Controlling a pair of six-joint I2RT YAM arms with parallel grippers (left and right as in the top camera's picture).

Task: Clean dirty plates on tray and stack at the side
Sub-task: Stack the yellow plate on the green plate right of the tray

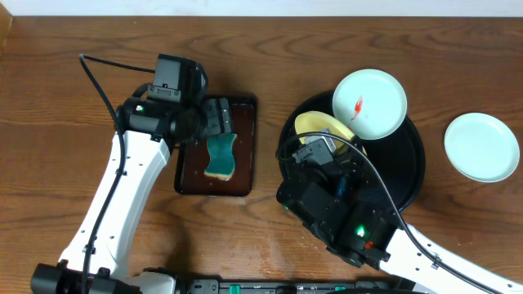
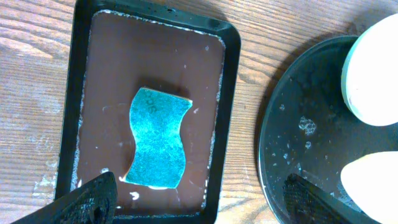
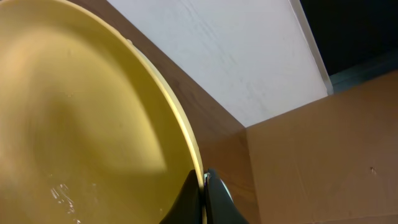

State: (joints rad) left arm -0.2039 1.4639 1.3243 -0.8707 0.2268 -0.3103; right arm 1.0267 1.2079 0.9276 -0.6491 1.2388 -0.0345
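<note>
The black round tray (image 1: 409,175) sits right of centre. A bluish-white plate (image 1: 369,103) with a red smear rests on the tray's far rim. A second bluish-white plate (image 1: 482,146) lies on the wood table to the right. My right gripper (image 3: 203,199) is shut on the rim of the pale yellow plate (image 3: 81,124), held tilted above the tray; the plate also shows in the overhead view (image 1: 320,125). My left gripper (image 2: 199,199) is open and empty, high above the blue-green sponge (image 2: 155,138), which also shows in the overhead view (image 1: 221,155).
The sponge lies in a dark-brown rectangular tray (image 1: 189,178) with white foam, left of the black tray (image 2: 292,124). A cable runs from the left arm across the table's far left.
</note>
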